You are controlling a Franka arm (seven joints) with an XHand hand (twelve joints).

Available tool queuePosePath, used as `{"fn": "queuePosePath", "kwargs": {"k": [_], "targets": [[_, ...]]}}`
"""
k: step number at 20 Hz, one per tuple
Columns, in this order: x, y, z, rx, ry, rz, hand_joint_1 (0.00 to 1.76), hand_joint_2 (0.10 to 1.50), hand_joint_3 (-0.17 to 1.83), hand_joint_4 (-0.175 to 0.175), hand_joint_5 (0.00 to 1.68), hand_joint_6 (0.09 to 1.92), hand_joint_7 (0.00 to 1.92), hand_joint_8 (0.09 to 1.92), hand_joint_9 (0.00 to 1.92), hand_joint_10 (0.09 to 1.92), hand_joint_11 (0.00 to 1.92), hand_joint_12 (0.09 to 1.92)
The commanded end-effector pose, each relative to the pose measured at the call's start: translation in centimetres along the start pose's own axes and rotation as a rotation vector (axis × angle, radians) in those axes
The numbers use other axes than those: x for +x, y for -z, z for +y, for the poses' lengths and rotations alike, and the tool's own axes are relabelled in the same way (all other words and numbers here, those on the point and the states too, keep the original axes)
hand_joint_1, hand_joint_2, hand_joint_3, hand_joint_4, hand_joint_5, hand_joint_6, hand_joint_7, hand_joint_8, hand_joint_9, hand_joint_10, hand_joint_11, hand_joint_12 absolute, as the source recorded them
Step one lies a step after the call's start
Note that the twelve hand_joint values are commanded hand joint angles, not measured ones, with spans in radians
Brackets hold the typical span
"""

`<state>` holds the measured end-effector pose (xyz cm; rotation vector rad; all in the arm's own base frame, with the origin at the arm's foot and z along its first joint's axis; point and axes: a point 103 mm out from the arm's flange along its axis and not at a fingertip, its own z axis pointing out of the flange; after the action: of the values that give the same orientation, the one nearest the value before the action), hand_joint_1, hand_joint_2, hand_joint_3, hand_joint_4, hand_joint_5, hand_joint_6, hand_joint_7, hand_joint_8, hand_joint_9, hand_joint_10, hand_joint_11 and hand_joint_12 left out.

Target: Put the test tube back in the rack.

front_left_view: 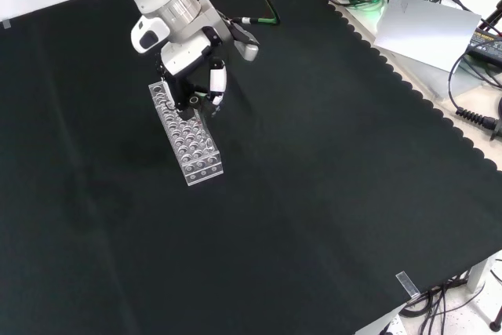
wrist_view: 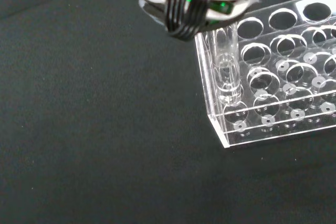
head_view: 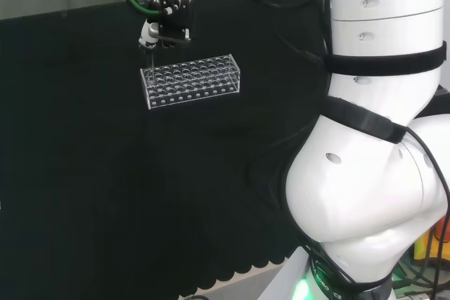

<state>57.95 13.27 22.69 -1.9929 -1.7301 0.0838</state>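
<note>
A robot hand [head_view: 167, 24] hangs over the left end of a clear rack [head_view: 191, 80] on the black-clothed tabletop [head_view: 105, 194], as the head view shows it, its fingers curled down around a glass tube [wrist_view: 227, 72]. In the wrist view the tube stands upright in a corner hole at the rack's end, its rounded bottom partway down through the upper plate and seemingly not yet seated on the base. The step in hand looks to be the final lowering and release. To do it well, the tube should stay plumb so that it slides straight through both plates without catching a hole's rim, and the fingers should part only once the bottom rests in its seat; then the robot hand should rise straight up, since a sideways pull could tip the light rack or drag the tube with it. The chosen hole sits right at the rack's corner, beside the end wall, so any lean toward that wall is the likeliest way to jam. In the front view the rack [front_left_view: 187, 137] lies lengthwise running near to far, with the robot hand [front_left_view: 200, 84] at its far end; the other holes appear empty. Bare cloth lies open on every side of the rack, and the tabletop's scalloped edge is well apart, leaving ample room to withdraw upward or away.
</note>
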Motion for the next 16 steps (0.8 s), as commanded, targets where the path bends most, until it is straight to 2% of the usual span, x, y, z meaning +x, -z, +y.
{"fn": "queuePosePath", "kwargs": {"k": [1,5,11,16], "targets": [[-0.2,-1.4,0.2,0.018,-0.002,0.021,1.33,0.7,0.55,-0.175,1.37,0.15,1.38,0.7,1.59,0.6,1.22,0.92],[-0.5,-2.2,0.5,0.027,0.003,0.047,1.33,0.7,0.55,-0.175,1.37,0.15,1.38,0.7,1.59,0.6,1.22,0.92],[-0.5,-2.7,0.7,0.039,-0.002,0.05,1.33,0.7,0.55,-0.175,1.37,0.15,1.38,0.7,1.59,0.6,1.22,0.92],[0.0,-3.8,1.3,0.053,0.026,0.046,1.33,0.7,0.55,-0.175,1.37,0.15,1.38,0.7,1.59,0.6,1.22,0.92]]}}
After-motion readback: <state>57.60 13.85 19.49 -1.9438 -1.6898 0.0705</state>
